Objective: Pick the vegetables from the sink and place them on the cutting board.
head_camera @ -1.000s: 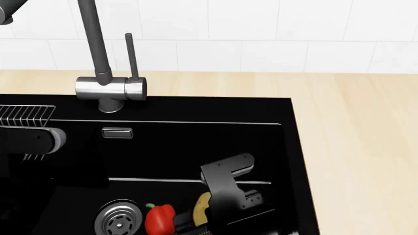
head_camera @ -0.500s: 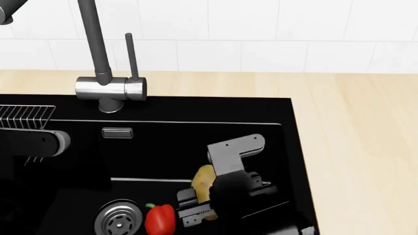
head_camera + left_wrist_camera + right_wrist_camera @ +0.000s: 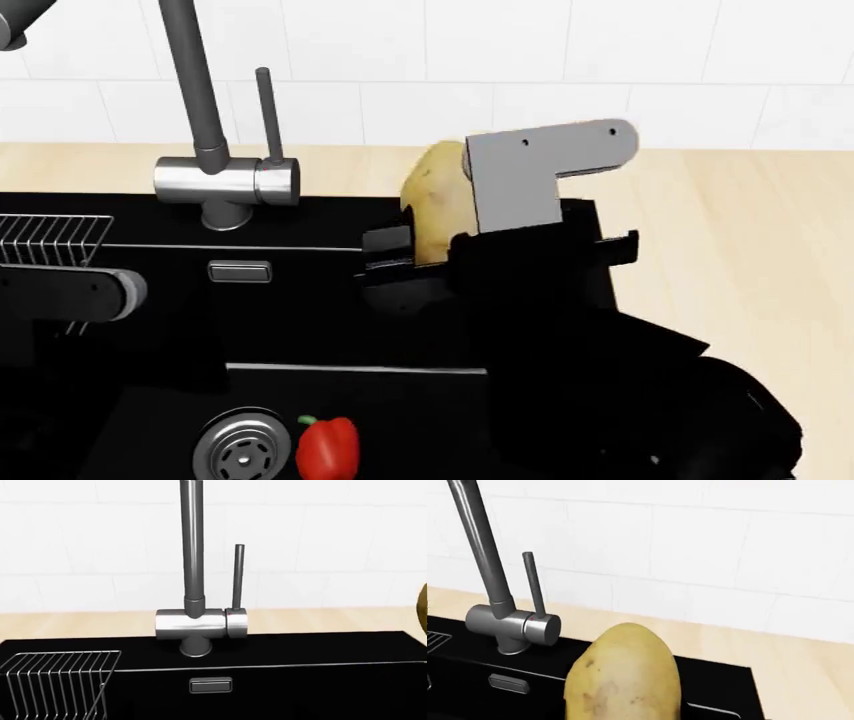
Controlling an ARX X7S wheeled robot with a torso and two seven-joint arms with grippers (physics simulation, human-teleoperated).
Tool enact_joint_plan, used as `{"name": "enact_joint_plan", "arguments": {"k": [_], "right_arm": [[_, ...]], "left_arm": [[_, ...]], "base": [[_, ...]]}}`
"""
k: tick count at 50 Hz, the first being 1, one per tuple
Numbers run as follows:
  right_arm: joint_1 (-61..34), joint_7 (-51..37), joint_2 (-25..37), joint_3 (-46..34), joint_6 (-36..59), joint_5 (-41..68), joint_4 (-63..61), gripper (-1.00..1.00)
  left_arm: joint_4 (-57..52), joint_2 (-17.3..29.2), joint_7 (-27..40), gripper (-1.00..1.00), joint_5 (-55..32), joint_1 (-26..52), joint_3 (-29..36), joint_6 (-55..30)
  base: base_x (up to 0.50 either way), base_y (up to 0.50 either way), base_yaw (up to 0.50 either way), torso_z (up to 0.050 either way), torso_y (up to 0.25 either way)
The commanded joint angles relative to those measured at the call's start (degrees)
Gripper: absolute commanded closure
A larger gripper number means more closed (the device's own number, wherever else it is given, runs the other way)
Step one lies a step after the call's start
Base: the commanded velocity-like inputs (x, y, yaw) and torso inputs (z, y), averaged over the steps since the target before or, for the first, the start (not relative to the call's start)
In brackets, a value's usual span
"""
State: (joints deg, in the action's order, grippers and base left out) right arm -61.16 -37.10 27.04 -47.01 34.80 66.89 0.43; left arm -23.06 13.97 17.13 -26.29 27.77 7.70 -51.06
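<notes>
Yellow-brown potato [image 3: 434, 205]: pinched btwn right gripper [image 3: 416, 238] fingers, above sink [image 3: 160, 330]
Red pepper [image 3: 327, 448]: below fingers, by drain [image 3: 243, 447]
Left fingers: can't tell

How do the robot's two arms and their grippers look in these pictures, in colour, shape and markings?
In the head view, the right arm is bulky, matte black and angular. On its wrist sits a flat, light grey, L-shaped bracket with small round holes. The right gripper has short, black, ridged fingers. The left arm appears only as a black wrist and gripper at the left edge. No cables or writing show.
</notes>
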Motion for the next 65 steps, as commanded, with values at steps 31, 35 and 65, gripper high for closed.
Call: {"name": "enact_joint_plan", "arguments": {"k": [31, 35, 65], "right_arm": [[12.0, -14.0, 16.6, 13.9, -8.2, 6.0, -25.7, 1.00], [11.8, -14.6, 16.8, 14.1, -7.9, 6.4, -26.9, 1.00], [11.5, -15.6, 17.7, 14.6, -7.4, 7.6, -28.4, 1.00]], "left_arm": [[26.0, -6.4, -9.8, -1.00, 2.9, 16.0, 16.1, 2.2], [27.9, -7.2, -10.7, -1.00, 2.0, 16.5, 16.4, 1.9], [41.7, -8.0, -12.6, -1.00, 4.4, 13.9, 22.0, 8.3]], "base": [[0.00, 0.00, 0.00, 0.000, 0.000], [0.00, 0.00, 0.00, 0.000, 0.000], [0.00, 0.00, 0.00, 0.000, 0.000]]}}
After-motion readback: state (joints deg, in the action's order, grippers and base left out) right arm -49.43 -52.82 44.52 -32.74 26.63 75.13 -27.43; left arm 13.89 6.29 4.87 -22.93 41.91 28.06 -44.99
